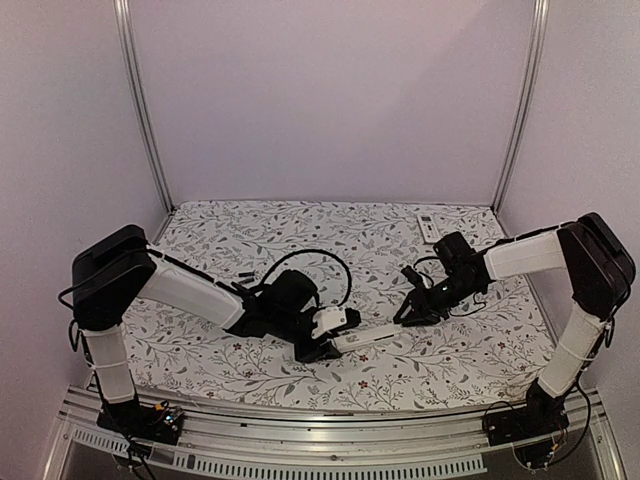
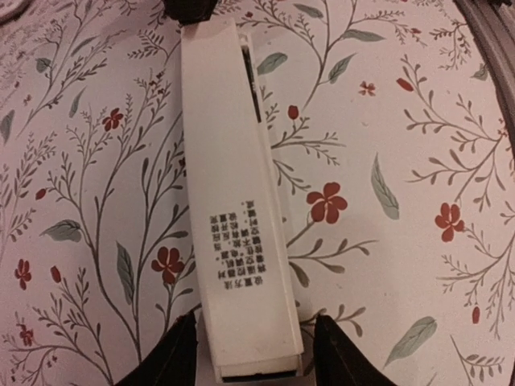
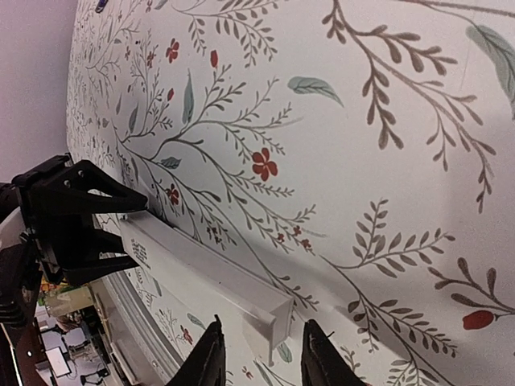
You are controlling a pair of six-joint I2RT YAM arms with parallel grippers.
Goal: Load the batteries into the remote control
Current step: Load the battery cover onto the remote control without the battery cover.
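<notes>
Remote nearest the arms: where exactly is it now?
Top view, centre of the table toward the near edge: the remote spans between the left tool and the right tool.

Two robot arms (image 1: 190, 290), a left end effector (image 1: 326, 349) and a right end effector (image 1: 407, 316), two white remotes, long remote (image 1: 366, 337) in the middle, small remote (image 1: 427, 227) far back, tiny dark batteries (image 1: 245, 273) too small to count, one flowered worktop (image 1: 300, 225).

The only writing I can see is on the back of the white remote (image 2: 237, 209). It is a little block of black print (image 2: 233, 233), set in a few short rows. The marks look like Chinese signs (too small and fuzzy for me to read).
</notes>
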